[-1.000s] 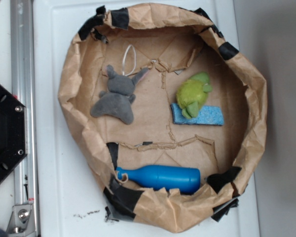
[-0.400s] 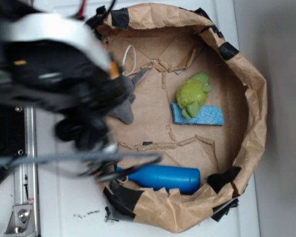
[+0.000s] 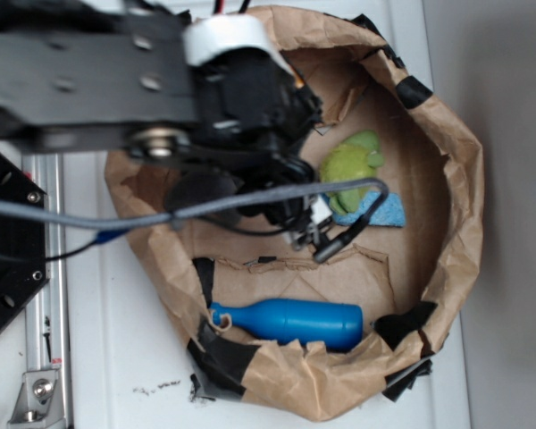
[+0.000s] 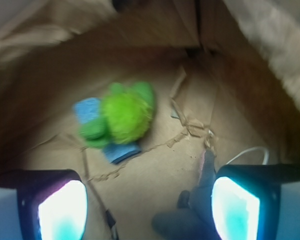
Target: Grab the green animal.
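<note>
The green animal (image 3: 350, 165) is a lime-green fuzzy plush lying on a blue sponge (image 3: 389, 213) at the right of the brown paper nest. In the wrist view the green animal (image 4: 125, 115) lies ahead and slightly left, well beyond the fingertips. My gripper (image 4: 150, 205) is open with paper floor and part of a grey plush between its pads. Seen from the exterior view, the black arm (image 3: 241, 98) hangs over the nest's left half, just left of the toy, and the jaws themselves are hidden under it.
A grey plush animal (image 4: 190, 217) lies just inside my right finger; the arm hides it in the exterior view. A blue bottle (image 3: 290, 322) lies along the nest's front. Crumpled paper walls (image 3: 460, 206) ring everything. A white cord loop (image 4: 245, 152) lies at the nest's back left.
The arm has swung in from the left and moved right across the nest, now covering the grey plush and reaching close to the green animal. The objects have not moved.
</note>
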You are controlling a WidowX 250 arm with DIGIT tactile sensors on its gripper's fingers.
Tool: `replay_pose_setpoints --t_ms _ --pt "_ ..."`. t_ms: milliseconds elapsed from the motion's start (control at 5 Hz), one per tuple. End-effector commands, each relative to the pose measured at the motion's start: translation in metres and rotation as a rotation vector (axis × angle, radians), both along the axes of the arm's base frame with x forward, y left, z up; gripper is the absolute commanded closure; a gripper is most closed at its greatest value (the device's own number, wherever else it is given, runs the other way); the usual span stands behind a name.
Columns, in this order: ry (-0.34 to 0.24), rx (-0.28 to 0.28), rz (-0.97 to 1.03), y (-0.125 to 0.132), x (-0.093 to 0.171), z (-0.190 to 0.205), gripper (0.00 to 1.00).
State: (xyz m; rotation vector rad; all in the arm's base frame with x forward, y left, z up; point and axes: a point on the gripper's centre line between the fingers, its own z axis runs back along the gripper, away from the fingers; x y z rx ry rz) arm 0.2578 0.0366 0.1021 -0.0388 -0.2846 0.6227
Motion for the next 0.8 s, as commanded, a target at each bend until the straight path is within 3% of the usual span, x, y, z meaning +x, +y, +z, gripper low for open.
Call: replay_pose_setpoints --t_ms 0,200,400,600 --pt "-0.063 0.046 0.021 0.033 0.079 -0.019 0.00" --pt "-0.092 0.014 -0.038 0.026 0.112 -0.022 0.00" --pt "0.002 0.011 -0.076 0.024 0.102 -0.031 1.00" --pt "0.074 -0.066 -0.162 0.014 0.082 -0.007 1.00"
